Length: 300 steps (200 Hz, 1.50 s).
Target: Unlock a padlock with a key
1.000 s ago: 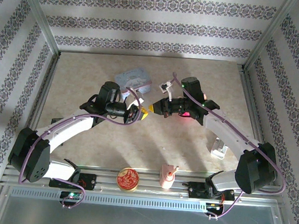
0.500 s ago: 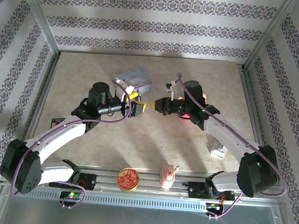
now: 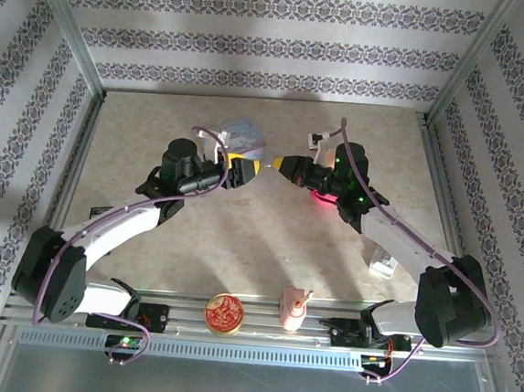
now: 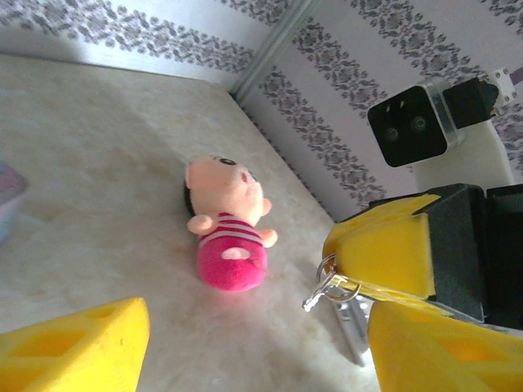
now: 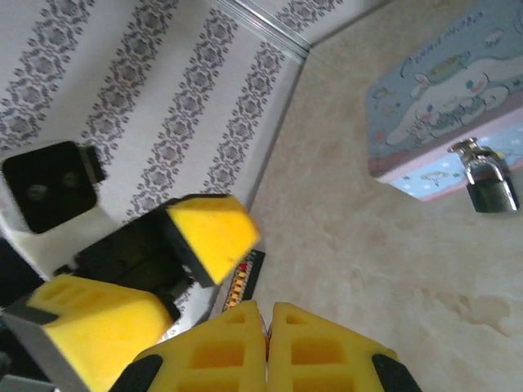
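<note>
My right fingers [image 5: 263, 325] are pressing flat together. In the left wrist view they are pinching the key [image 4: 352, 328] by its head, with the blade sticking out past the pad toward my left fingers [image 3: 242, 168] and the ring dangling beside it. The left fingers are standing wide open, holding nothing, their tips facing the right fingers and just short of the key.

The padlock [image 5: 489, 184] is hanging from the clasp on the front of the tin [image 5: 433, 106], shackle up and body down, so its long axis is running roughly upright against the tin's wall. From the right fingers it is lying ahead and off to the right, well apart.

From above, the tin is sitting on the worktop [image 3: 158, 123] just behind the left fingers. I am therefore judging the left arm the nearer one for steadying the padlock, while the right is carrying the key. I cannot see the keyhole. A plush doll [image 4: 227, 237] is lying near the right arm, clear of the tin.
</note>
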### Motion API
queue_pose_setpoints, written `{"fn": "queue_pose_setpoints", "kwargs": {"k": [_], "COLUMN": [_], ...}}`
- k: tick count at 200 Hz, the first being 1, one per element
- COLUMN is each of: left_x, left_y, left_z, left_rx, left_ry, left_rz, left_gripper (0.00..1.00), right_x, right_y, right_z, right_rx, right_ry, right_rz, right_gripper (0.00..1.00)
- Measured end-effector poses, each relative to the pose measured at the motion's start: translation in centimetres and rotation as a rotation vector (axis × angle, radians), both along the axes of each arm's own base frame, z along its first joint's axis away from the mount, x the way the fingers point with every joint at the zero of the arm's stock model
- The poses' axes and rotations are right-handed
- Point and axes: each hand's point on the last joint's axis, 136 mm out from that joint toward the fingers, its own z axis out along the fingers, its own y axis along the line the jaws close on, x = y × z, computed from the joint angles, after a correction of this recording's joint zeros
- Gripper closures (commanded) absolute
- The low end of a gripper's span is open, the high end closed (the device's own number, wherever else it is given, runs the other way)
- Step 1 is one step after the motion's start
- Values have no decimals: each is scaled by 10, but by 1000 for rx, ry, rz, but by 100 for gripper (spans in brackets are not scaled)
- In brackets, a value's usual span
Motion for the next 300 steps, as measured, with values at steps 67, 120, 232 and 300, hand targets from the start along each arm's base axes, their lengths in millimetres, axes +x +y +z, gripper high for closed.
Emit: {"fn": "queue_pose_setpoints", "kwargs": {"k": [67,120,232,300], "left_x": [9,11,32,34], "left_y": [-22,-27,-17,-21], "left_z": [5,19,40,38], "left_rx": [-183,-272,-371,-414], "left_ry": [93,91,56,74], "left_rz": [-90,-113,-92,-123], "left_gripper": [50,61,67,83], "right_x": [29,31,27,27], "right_y": [3,7,10,10], "right_z": [21,30,34,34], "right_rx": [223,293,303,303], "right_ry": [13,16,6,7], "right_rz": [-1,22,38,38], "right_gripper": [100,100,100,100]}}
